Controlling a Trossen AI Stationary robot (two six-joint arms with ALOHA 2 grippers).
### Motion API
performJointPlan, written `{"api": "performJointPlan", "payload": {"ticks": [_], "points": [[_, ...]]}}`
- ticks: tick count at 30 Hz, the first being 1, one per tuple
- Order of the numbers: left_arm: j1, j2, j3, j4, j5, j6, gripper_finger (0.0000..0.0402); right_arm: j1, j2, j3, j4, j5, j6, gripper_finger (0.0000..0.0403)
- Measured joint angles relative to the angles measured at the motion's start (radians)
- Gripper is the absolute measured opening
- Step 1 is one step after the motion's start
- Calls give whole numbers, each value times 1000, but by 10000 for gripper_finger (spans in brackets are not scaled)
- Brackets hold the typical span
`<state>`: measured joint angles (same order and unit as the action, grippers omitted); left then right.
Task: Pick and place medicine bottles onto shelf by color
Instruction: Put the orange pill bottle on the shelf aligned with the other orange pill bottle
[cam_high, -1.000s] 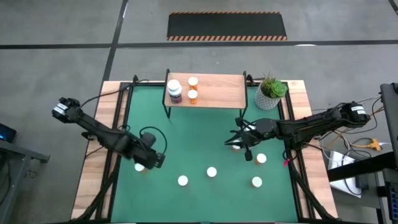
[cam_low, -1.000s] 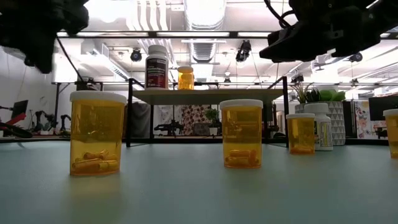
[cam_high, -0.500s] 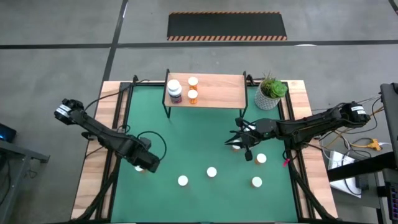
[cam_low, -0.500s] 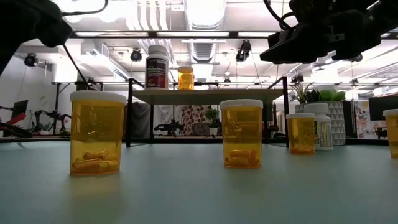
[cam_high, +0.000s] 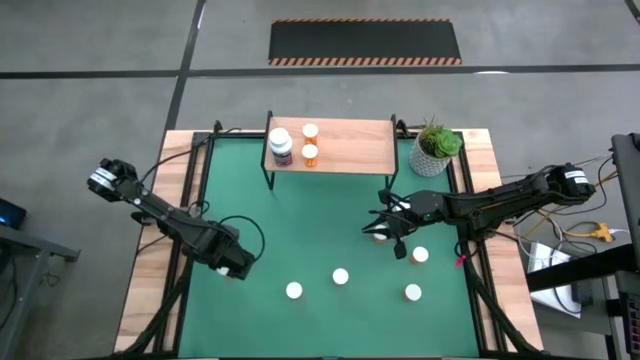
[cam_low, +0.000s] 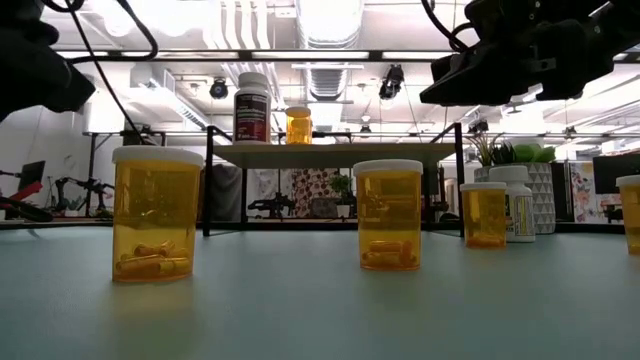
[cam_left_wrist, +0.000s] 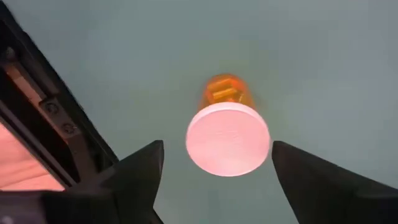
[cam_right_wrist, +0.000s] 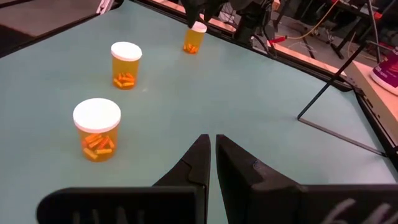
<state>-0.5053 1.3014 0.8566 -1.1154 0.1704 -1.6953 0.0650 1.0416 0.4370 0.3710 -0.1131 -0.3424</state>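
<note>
My left gripper (cam_left_wrist: 217, 150) points straight down, open, over an orange white-capped medicine bottle (cam_left_wrist: 228, 137) that stands on the green mat. One finger stands on each side of the cap, clear of it. In the high view the gripper (cam_high: 232, 262) hides part of this bottle. My right gripper (cam_right_wrist: 211, 149) is shut on nothing and hovers over the mat's right half (cam_high: 385, 225). The shelf (cam_high: 345, 148) carries a larger white-and-dark bottle (cam_high: 281, 146) and two orange ones (cam_high: 310, 131) (cam_high: 310, 154). Several more orange bottles stand on the mat (cam_high: 294, 290) (cam_high: 340, 276) (cam_high: 412, 292).
A potted green plant (cam_high: 435, 148) stands to the right of the shelf. Another bottle (cam_high: 420, 255) stands near my right gripper, and a white-bodied one (cam_low: 515, 203) shows in the low view. Bare mat (cam_high: 300, 220) lies between the shelf and the near row of bottles.
My left gripper has sunk toward the bottle at the mat's near left and tipped until it points straight down. In the high view it now covers part of the bottle's cap, which showed beside it a second ago. No bottle has moved.
</note>
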Motion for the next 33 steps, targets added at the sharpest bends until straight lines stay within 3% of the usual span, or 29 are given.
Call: {"api": "performJointPlan", "payload": {"ticks": [11,21,25,29,33], "points": [[-7,34,-3,10,-21,16,278,0,0,0,-4,0,1,18],[-14,65,-4,46,-19,57,199,0,0,0,-8,0,2,18],[-14,58,1,52,-17,56,185,0,0,0,-8,1,2,18],[-11,55,58,66,24,84,189,0,0,0,-8,1,2,18],[-8,55,178,165,38,207,194,0,0,0,-8,1,2,18]]}}
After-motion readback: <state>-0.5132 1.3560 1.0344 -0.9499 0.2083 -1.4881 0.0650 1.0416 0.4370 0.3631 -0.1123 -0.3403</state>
